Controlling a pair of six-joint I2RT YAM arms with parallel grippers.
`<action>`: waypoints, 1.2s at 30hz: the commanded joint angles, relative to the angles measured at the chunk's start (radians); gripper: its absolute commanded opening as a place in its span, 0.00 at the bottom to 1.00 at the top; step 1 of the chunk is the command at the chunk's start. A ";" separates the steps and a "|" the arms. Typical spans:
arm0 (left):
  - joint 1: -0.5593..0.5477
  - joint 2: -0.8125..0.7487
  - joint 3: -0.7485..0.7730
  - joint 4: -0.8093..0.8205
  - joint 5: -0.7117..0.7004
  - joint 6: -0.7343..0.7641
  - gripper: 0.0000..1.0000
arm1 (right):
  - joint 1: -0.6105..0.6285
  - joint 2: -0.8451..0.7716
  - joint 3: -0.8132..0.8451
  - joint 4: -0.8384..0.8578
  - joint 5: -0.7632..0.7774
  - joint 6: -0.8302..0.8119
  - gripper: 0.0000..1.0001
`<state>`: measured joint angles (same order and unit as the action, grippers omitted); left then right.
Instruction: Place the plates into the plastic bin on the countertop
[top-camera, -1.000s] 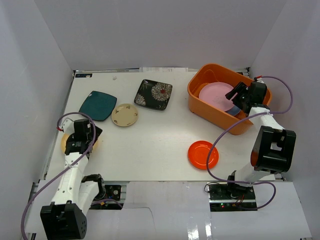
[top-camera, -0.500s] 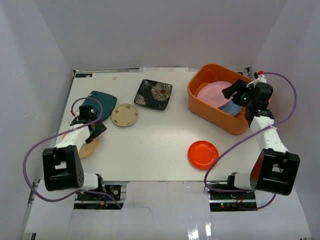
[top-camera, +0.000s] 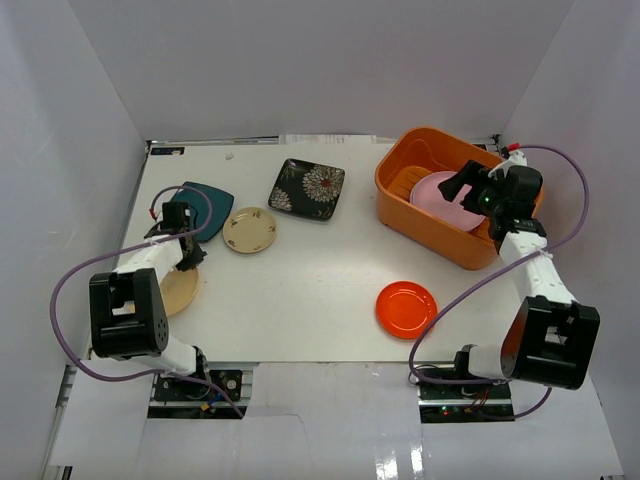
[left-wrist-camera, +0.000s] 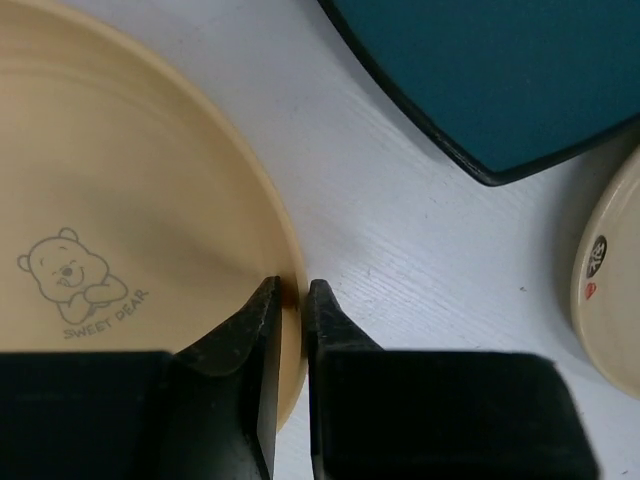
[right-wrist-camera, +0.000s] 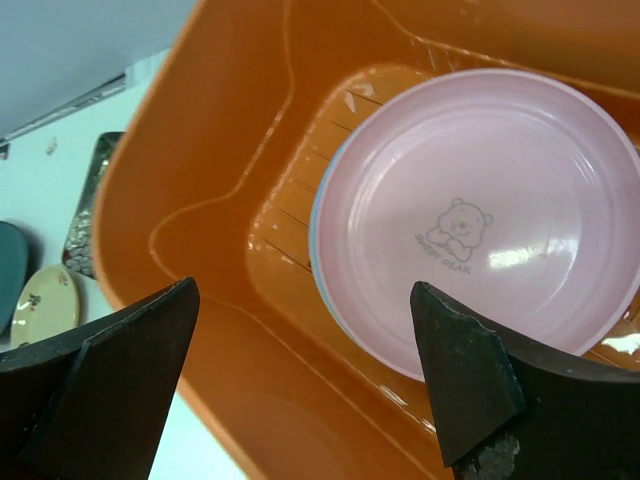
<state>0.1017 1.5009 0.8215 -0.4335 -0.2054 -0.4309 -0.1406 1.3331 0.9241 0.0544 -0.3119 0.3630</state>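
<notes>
Left wrist: end effector (left-wrist-camera: 290, 296) pinches cream plate (left-wrist-camera: 120, 190) rim.

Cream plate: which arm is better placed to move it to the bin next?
Left. The left gripper is pinched on the rim of the cream plate. The right gripper hangs open over the orange bin, above the pink plate, far away.

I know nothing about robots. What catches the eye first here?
The orange bin at the far right, with a pink plate lying inside and the right gripper open above it. At the left edge, the left gripper pinches the rim of a cream plate; a red plate lies alone near the front.
</notes>
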 joint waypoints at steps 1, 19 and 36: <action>-0.026 -0.048 -0.015 -0.020 0.043 -0.014 0.01 | 0.032 -0.103 0.021 0.059 -0.039 0.016 0.92; -0.702 -0.487 0.005 -0.038 0.141 -0.020 0.00 | 0.667 -0.034 0.022 0.284 -0.070 0.189 0.94; -1.073 -0.343 0.156 0.045 0.064 0.308 0.00 | 0.773 0.265 0.114 0.182 -0.133 0.218 0.98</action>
<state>-0.9531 1.1412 0.9340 -0.4137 -0.1135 -0.2081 0.6163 1.5867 0.9947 0.2596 -0.4271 0.5953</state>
